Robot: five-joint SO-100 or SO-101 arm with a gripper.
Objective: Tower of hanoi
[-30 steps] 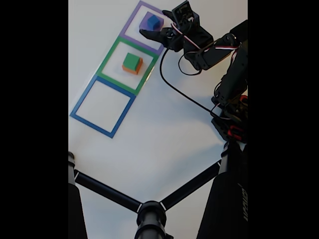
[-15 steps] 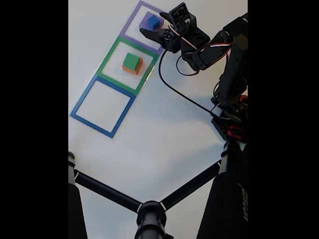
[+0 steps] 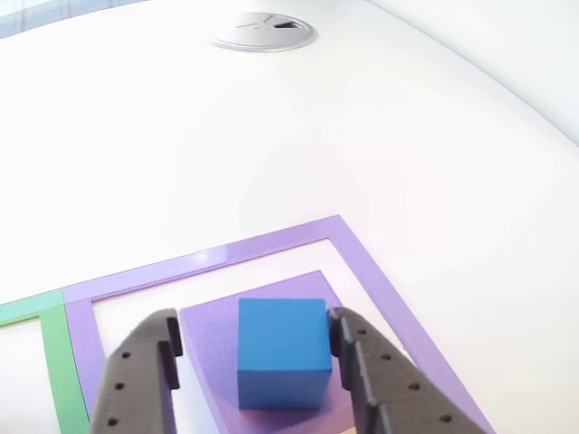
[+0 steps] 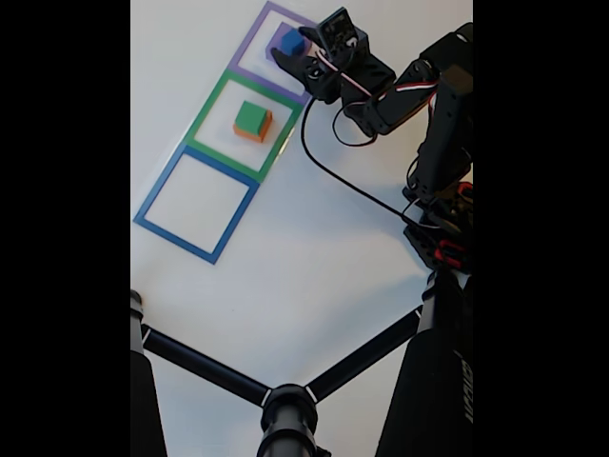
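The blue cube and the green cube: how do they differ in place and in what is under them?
The blue cube lies in the purple frame on a flat purple block, between the open fingers; the green cube lies in the green frame on an orange block, away from the gripper. Both top a stack of two.

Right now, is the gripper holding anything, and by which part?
Nothing is held yet. The open gripper straddles the small blue cube on the flat purple square block; one finger is near the cube's side, the other apart.
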